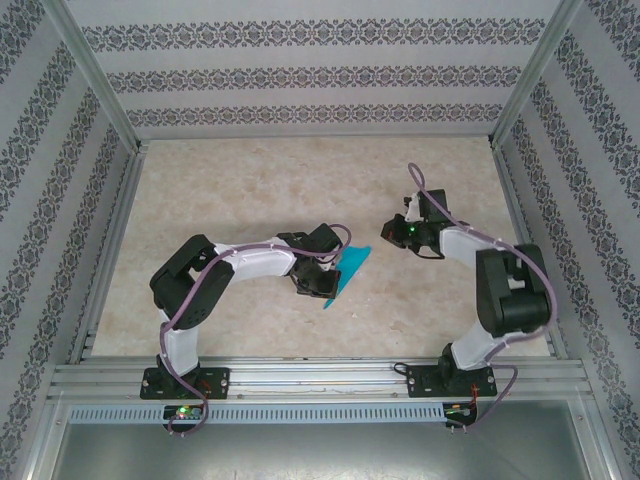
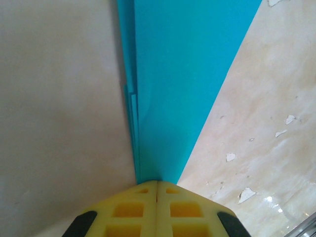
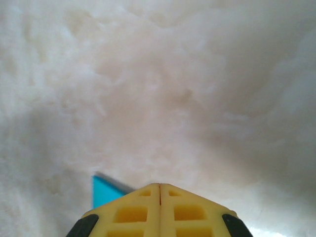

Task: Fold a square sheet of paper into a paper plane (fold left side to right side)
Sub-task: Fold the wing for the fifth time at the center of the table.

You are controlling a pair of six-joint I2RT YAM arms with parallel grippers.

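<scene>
The teal-blue paper point(image 1: 350, 266) lies on the table as a narrow pointed shape with straight creases, its layers stacked along a long fold point(image 2: 182, 74). My left gripper point(image 1: 322, 290) is shut, its yellow fingertips point(image 2: 168, 190) meeting at the paper's narrow near end. Whether they hold the paper or press on it I cannot tell. My right gripper point(image 1: 390, 232) hangs shut just right of the paper's far end, holding nothing. In the right wrist view a blue corner of the paper point(image 3: 103, 192) peeks out left of the gripper point(image 3: 159, 185).
The beige tabletop point(image 1: 260, 190) has flaked white patches point(image 2: 246, 193) near the left gripper. Patterned walls and aluminium posts point(image 1: 520, 95) enclose the table on three sides. A metal rail point(image 1: 320, 375) carrying both arm bases runs along the near edge.
</scene>
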